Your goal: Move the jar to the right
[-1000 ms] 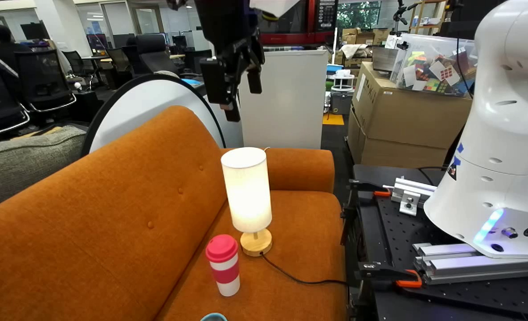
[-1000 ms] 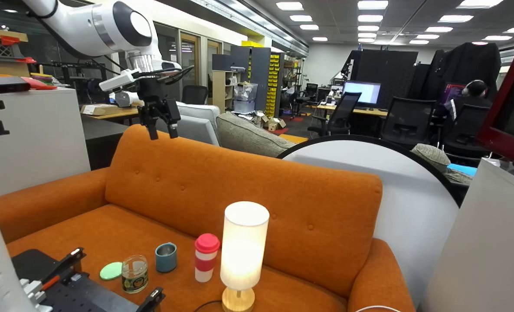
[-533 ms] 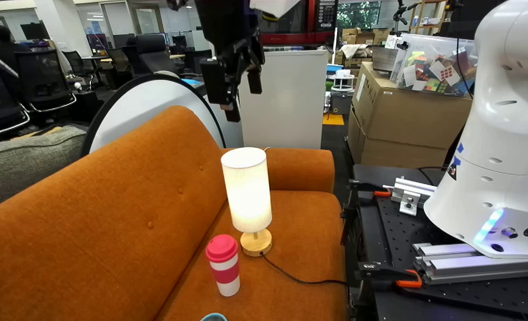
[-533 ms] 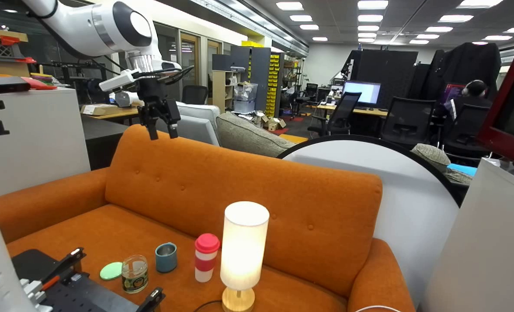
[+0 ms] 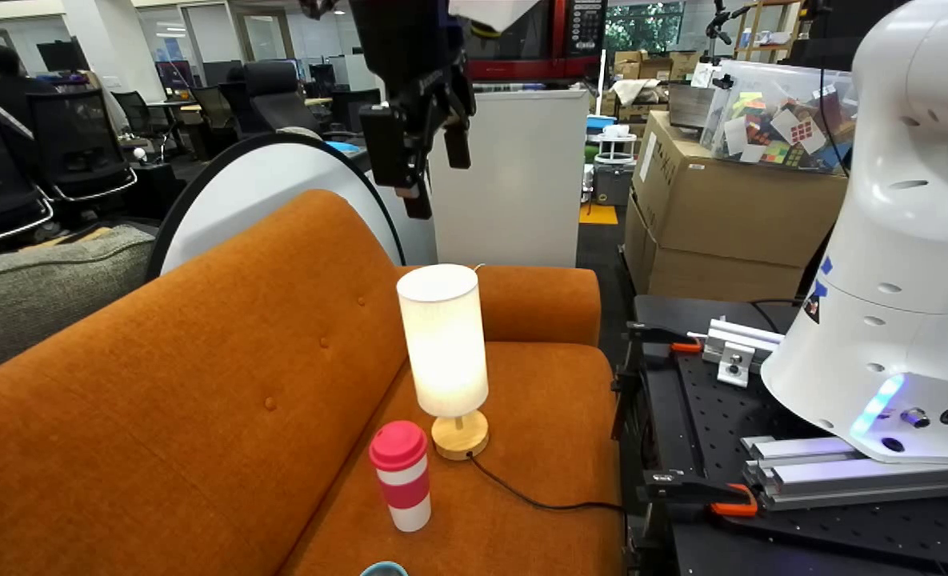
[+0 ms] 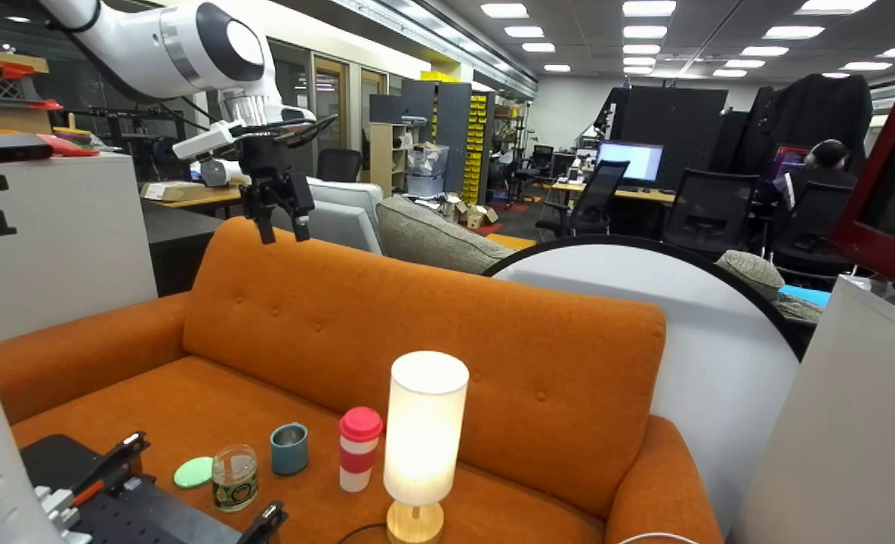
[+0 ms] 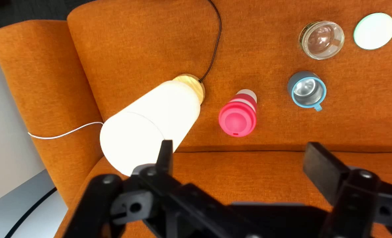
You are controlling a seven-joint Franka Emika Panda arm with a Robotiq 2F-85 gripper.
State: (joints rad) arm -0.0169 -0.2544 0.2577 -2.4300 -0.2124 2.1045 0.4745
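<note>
So the white arm (image 6: 183,57) reaches in from the top left in an exterior view, up high, then bends at the wrist so the gripper (image 6: 285,236) hangs pointing downward, well above the seat of the orange couch (image 6: 447,295). Its base (image 5: 874,352) stands over a black table (image 5: 702,552) just beside the couch. Gripper's unloaded, jaws spread wide, with couch fabric showing through the gap in the wrist view. The near parts are pretty blurry there, so I can't say exactly which spot on the couch the fingers (image 7: 326,172) are over.

As for the jar (image 6: 235,477), it's upright on the seat, way lower than the gripper and well apart from it, over toward the front edge where the table is. Clear glass, dark label round the bottom half. In the wrist view it's up toward the top right, while the fingers show along the bottom, and the blue mug (image 6: 289,457) sits in between. There's a pale green disc (image 6: 193,472) flat on the seat just beside the jar, with a strip of fabric between them. Further along you've got the pink-topped tumbler (image 6: 360,449) and then the lamp (image 6: 426,431), lit, both upright.
</note>
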